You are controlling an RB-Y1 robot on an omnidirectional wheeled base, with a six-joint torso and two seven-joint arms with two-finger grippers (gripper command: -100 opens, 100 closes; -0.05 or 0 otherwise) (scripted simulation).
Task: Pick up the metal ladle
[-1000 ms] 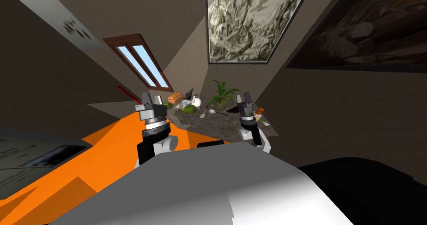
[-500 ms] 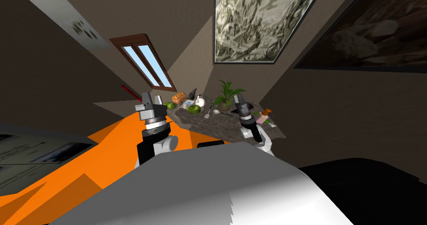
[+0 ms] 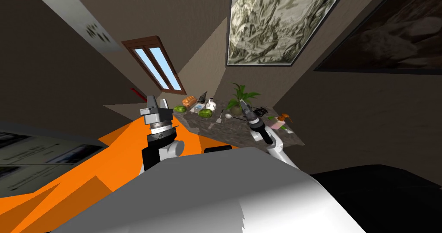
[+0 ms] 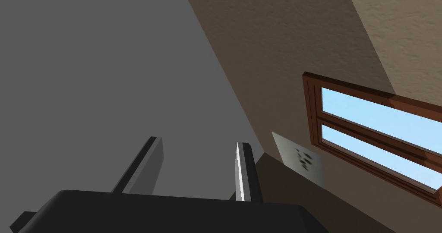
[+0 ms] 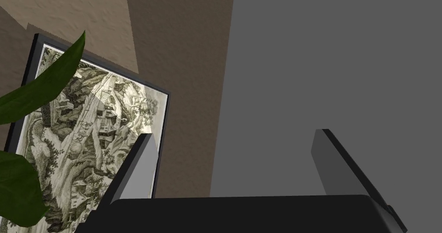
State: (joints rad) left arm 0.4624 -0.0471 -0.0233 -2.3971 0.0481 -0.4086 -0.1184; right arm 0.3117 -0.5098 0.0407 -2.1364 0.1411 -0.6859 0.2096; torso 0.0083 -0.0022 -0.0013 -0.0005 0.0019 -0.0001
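Right pincer (image 3: 244,104): reaching over the stone-patterned worktop (image 3: 224,133), close against the leaves of the potted plant (image 3: 243,95). Its two fingers stand wide apart with nothing between them.

Metal ladle (image 3: 229,115): lies flat on the worktop just in front of the plant's pot. Its pale bowl points away from the right arm and its dark handle runs toward it. No finger touches it.

Spatula (image 3: 220,117): just beside the ladle's bowl, on the side farther from the plant.

To the plant's left, in order outward: a white teapot (image 3: 210,104), a dark cone (image 3: 203,97) and a bread loaf (image 3: 188,100). Two green rounded fruits (image 3: 205,112) lie in front of these, with a small blue and white packet (image 3: 198,108) between them; its print is too small to read.

To the plant's right: a bottle with an orange top (image 3: 281,118), near the worktop's edge; any label on it cannot be made out.

Left pincer (image 3: 157,99): raised well apart from the plant, beyond the worktop's left end. Its fingers are parted by a narrower gap and grip nothing.
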